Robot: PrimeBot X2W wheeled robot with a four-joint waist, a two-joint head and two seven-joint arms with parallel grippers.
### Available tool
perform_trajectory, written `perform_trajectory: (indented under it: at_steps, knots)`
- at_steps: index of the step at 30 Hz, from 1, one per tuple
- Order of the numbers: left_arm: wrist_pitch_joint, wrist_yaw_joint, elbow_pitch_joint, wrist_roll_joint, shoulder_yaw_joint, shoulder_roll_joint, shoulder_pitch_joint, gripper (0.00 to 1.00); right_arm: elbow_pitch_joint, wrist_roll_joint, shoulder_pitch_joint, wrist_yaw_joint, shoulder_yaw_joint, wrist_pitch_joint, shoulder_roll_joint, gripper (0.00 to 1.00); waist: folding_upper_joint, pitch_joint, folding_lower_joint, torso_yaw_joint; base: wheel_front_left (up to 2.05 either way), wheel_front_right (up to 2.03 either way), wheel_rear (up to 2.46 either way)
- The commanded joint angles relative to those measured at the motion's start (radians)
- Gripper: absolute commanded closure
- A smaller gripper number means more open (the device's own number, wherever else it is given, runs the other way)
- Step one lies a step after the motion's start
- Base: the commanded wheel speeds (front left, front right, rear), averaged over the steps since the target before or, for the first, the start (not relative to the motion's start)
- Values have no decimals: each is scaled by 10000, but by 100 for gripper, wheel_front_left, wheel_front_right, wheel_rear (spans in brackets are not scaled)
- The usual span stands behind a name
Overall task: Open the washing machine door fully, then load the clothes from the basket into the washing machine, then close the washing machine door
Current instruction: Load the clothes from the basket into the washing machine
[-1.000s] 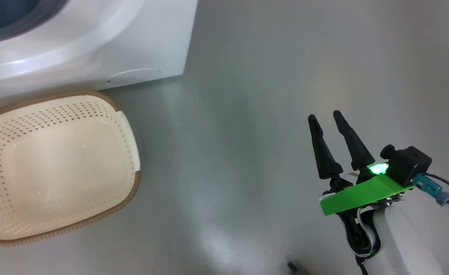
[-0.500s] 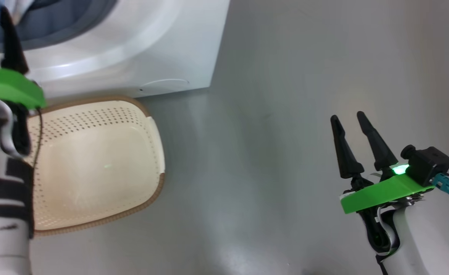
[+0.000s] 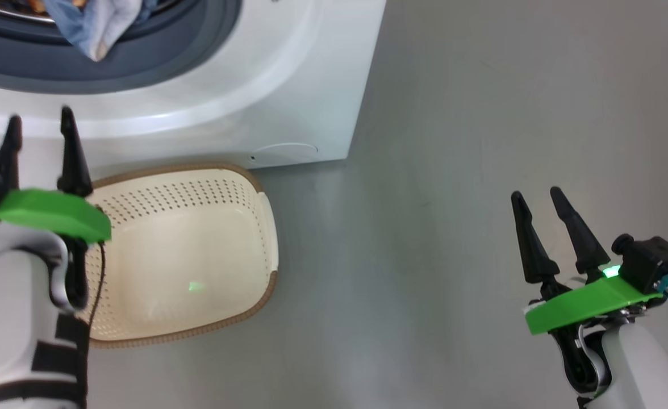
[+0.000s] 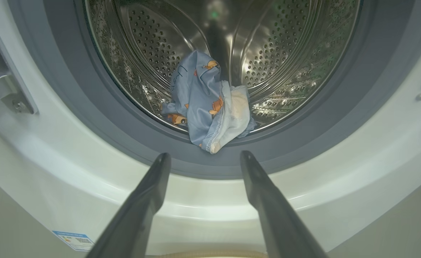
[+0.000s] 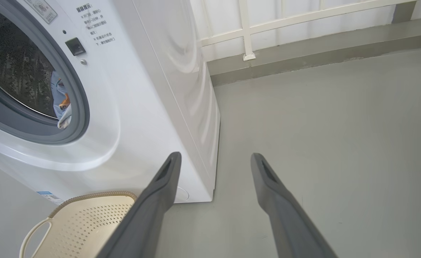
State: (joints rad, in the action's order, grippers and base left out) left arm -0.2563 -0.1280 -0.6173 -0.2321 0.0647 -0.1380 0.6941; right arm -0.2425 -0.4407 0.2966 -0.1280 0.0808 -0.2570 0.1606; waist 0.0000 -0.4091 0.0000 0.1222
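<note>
Fingers stand wide apart, holding nothing, on the left gripper and right gripper; the clothes lie inside the washing machine, the basket just before it.

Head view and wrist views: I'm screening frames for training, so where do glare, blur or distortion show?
Head view: green glint inside the basket, left gripper slightly blurred. Left wrist view: bright glare on the steel drum. Right wrist view: wide-angle bowing of the washing machine.
</note>
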Motion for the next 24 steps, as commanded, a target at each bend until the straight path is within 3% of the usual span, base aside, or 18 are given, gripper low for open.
perform_trajectory:
  at_steps: [1,24]
  knots:
    - [-55,-26,409,131,290,-284,-389,0,173,81,-331,-27,130,-48,146,0,0,296,0,-194,0,0,0]
    - [-55,-26,2181,206,427,-36,-4228,0,45,52,-1574,-27,-30,-48,516,0,0,1992,0,-562,0,0,0]
